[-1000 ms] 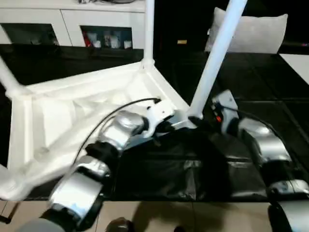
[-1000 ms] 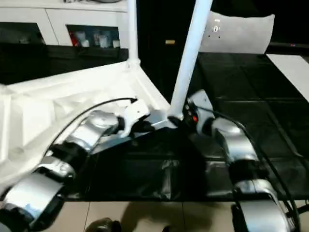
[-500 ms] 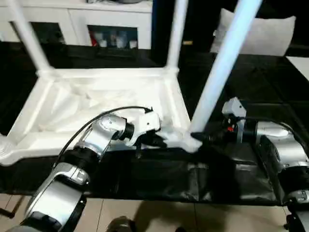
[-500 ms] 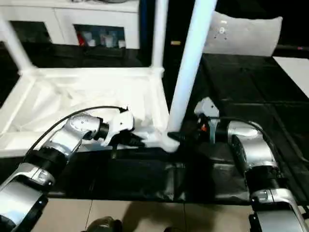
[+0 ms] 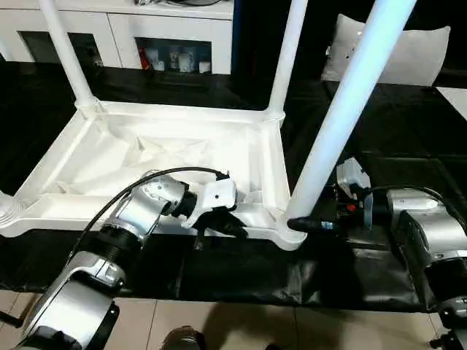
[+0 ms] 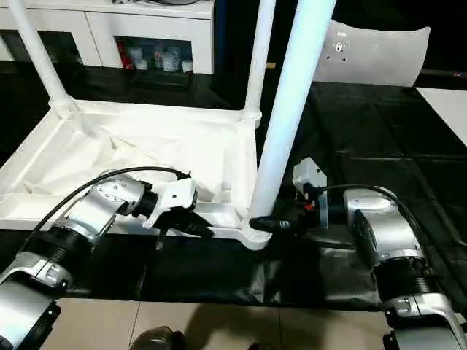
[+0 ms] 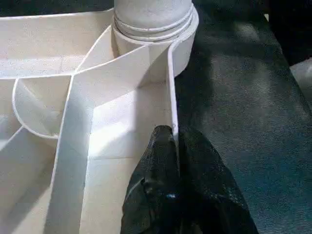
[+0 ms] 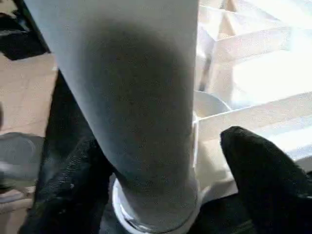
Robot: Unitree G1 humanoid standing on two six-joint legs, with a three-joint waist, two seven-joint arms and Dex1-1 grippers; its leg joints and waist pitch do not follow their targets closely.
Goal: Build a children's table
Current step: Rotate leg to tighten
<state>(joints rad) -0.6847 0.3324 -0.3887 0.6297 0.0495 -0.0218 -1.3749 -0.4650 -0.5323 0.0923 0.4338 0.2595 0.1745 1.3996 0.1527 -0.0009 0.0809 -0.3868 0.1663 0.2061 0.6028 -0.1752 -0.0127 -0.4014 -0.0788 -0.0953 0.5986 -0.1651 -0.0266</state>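
The children's table (image 5: 175, 153) lies upside down on a black cloth, ribbed underside up. Three white legs rise from its corners: far left (image 5: 67, 55), far right (image 5: 290, 58) and near right (image 5: 343, 124). My left gripper (image 5: 232, 227) is shut on the thin near rim close to the near right corner; its black fingers (image 7: 156, 165) pinch that rim wall. My right gripper (image 5: 306, 224) stands at the foot of the near right leg (image 8: 141, 97). It is open, with one black finger (image 8: 258, 165) on each side of the leg.
A white cabinet (image 5: 168, 29) with dark glass compartments stands behind the table. A white cushion (image 5: 416, 51) leans at the back right. The black cloth (image 5: 241, 277) ends at a near edge with beige floor (image 5: 233, 324) below.
The view has shifted. The table, tilted and skewed a second ago, now lies flat and square with its far left leg more upright. My left gripper stays on the rim, my right at the leg's foot.
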